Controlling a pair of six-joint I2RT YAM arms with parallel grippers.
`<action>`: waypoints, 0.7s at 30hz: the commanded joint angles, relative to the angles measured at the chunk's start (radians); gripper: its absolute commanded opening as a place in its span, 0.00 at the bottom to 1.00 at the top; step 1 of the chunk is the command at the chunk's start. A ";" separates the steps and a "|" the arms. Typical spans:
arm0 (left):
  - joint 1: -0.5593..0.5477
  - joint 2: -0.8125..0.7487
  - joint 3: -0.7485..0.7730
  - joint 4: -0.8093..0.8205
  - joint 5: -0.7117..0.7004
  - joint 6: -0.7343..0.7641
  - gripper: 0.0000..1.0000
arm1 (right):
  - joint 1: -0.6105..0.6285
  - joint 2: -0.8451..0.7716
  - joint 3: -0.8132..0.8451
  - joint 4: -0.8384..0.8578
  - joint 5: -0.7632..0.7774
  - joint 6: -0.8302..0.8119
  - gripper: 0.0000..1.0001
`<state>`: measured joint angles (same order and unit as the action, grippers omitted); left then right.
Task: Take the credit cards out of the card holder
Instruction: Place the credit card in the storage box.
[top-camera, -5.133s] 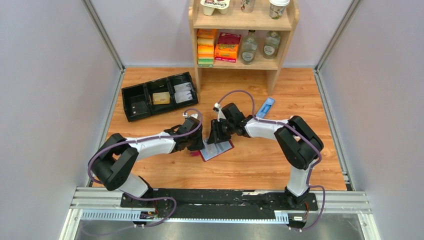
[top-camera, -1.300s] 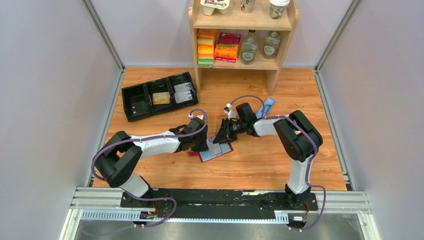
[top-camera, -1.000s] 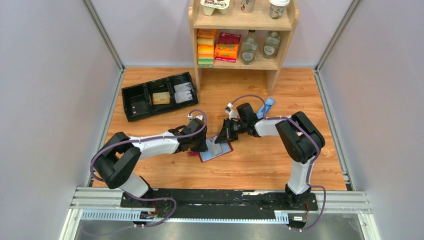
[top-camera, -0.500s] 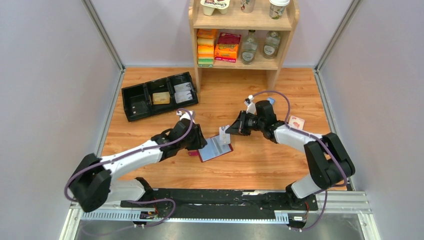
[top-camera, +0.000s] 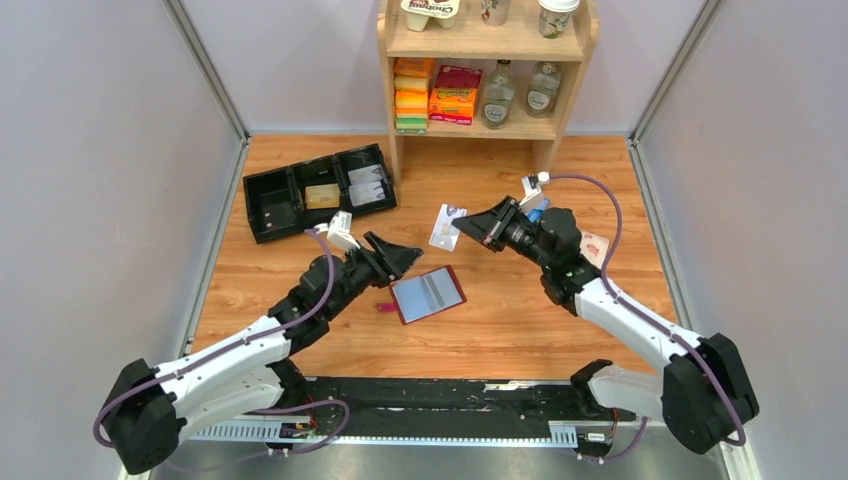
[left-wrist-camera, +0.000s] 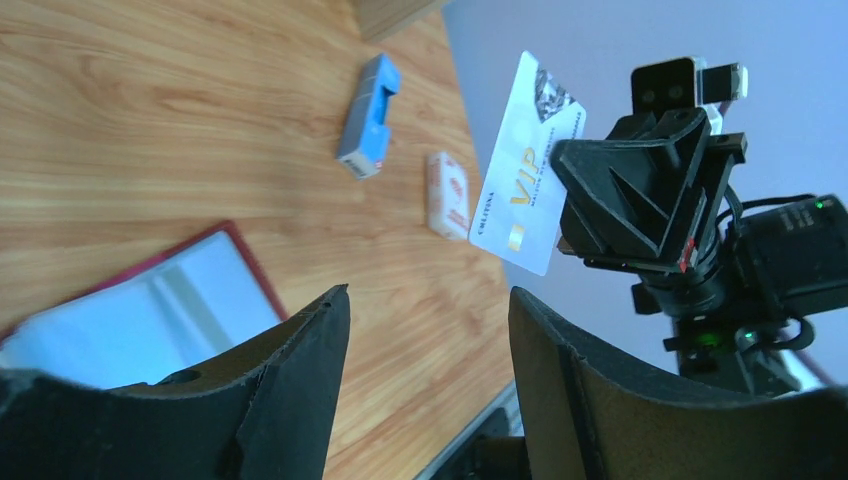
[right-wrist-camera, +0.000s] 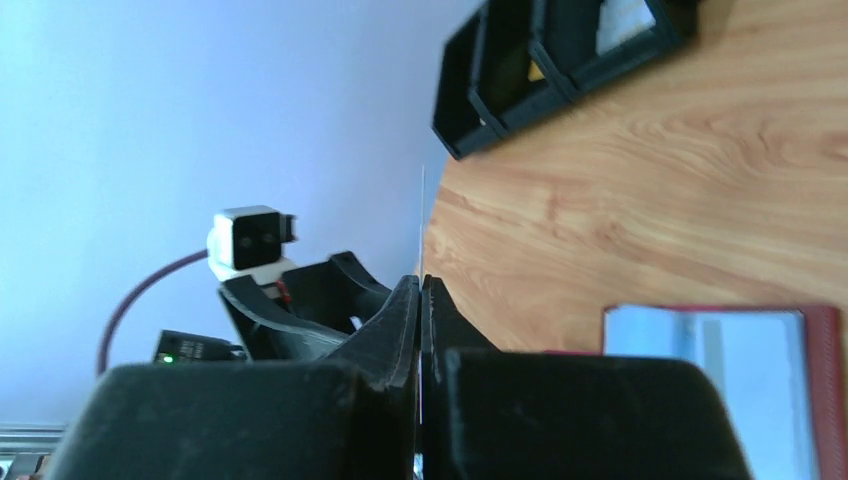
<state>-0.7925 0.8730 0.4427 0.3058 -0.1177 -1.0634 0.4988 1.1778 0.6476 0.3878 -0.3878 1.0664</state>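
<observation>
VIP-marked credit card (left-wrist-camera: 526, 165) now aloft

Overhead camera is looking down from behind my bases, high up, taking in the whole table (top-camera: 520, 330) and shelf (top-camera: 480, 48). Left wrist camera is sitting low, looking out between the fingers (left-wrist-camera: 290, 390) of my left gripper (left-wrist-camera: 428, 293) toward my right gripper (left-wrist-camera: 563, 205) and its card (left-wrist-camera: 525, 165). Right wrist camera is facing the opposite way, edge-on along that card. All three are sharing the open card holder (top-camera: 428, 293).
</observation>
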 joint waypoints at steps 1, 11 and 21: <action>-0.030 0.049 0.007 0.318 0.003 -0.101 0.67 | 0.049 -0.066 0.032 0.083 0.188 0.038 0.00; -0.094 0.190 0.011 0.579 -0.072 -0.147 0.67 | 0.106 -0.102 0.027 0.105 0.276 0.053 0.00; -0.116 0.235 0.022 0.608 -0.134 -0.204 0.63 | 0.116 -0.109 0.027 0.122 0.267 0.043 0.00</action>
<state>-0.8986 1.0996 0.4366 0.8436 -0.2115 -1.2186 0.6079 1.0935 0.6491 0.4541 -0.1448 1.1137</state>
